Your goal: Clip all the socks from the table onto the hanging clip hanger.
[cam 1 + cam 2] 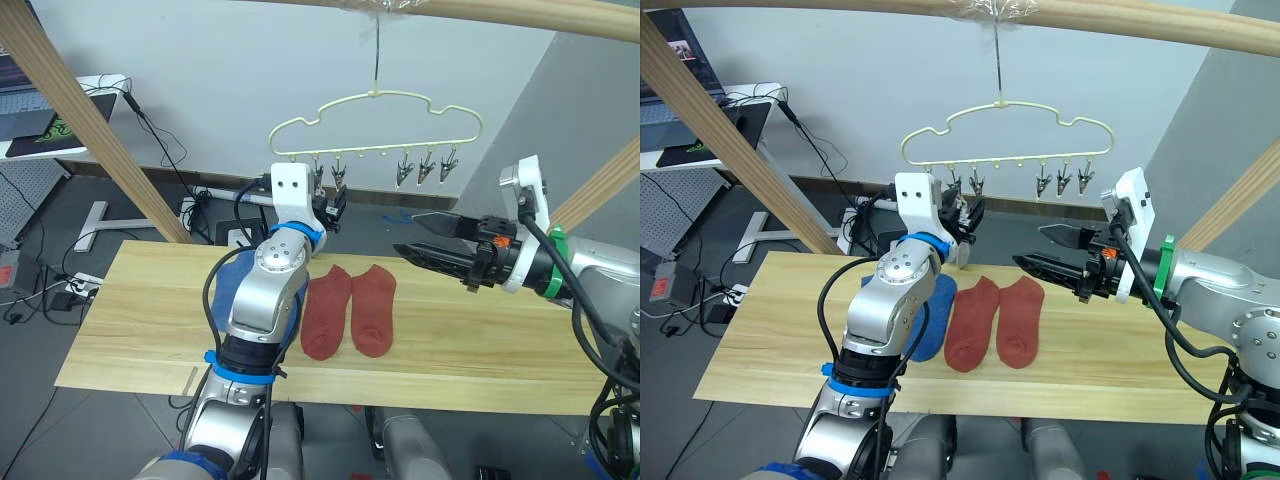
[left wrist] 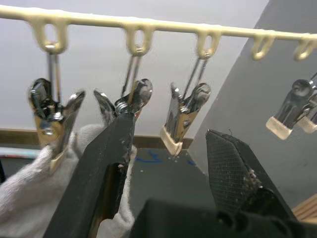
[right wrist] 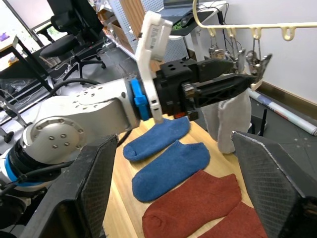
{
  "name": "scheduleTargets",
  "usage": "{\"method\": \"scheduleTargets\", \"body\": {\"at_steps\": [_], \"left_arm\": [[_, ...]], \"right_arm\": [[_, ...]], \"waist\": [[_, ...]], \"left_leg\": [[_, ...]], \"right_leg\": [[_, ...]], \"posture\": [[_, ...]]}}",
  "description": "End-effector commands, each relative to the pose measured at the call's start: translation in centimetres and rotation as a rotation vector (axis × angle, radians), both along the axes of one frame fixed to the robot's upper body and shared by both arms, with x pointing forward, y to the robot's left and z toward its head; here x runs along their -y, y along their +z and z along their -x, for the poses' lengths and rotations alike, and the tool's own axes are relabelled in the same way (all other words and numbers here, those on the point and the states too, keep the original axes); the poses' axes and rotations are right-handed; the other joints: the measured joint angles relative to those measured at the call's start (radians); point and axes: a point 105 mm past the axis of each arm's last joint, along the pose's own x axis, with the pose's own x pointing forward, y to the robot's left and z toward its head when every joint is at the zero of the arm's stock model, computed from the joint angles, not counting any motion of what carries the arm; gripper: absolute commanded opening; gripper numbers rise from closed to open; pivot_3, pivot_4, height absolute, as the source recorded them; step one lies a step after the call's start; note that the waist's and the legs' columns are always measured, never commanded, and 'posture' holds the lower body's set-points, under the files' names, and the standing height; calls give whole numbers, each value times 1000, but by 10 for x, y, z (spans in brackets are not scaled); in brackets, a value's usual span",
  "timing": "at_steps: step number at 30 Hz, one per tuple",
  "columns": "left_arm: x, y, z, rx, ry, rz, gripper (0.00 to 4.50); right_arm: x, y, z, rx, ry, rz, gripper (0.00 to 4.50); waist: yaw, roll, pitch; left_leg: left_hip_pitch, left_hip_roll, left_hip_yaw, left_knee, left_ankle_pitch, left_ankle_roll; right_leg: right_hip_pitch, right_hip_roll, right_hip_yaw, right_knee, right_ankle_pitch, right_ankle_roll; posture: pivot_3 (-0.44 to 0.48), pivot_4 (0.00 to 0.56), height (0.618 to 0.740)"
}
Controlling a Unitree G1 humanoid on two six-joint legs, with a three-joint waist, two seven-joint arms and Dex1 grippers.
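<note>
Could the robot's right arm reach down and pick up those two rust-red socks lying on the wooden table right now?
Probably yes. The right gripper hangs open above the light wooden table, just beside the two rust-red ankle socks, with nothing between. The left gripper is up at the pale-yellow wire clip hanger, out of the way.

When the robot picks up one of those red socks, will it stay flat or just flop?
Probably flop: the red socks lie limp and flat on the table, and a grey sock already droops straight down from the clip hanger. They look light, soft fabric, unlikely to roll or slip far.
</note>
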Motion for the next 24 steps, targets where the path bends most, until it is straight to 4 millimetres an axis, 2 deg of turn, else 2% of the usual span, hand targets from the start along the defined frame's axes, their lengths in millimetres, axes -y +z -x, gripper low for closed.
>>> {"method": "scheduleTargets", "body": {"at_steps": [1,24], "left_arm": [[3,19,1,63,-3,26,2563],[13,26,-1,101,8,49,2563]], "right_arm": [[-3,6,7,36,16,-4,3799],[-3,1,8,19,-9,-4,3799]], "waist": [[-2,0,1],[-20,1,6]], "left_leg": [[0,0,0,0,0,0],[0,0,0,-1,0,0]], "right_leg": [[0,0,0,0,0,0],[0,0,1,-1,-1,1]], "posture": [[-90,319,740],[-111,319,740]]}}
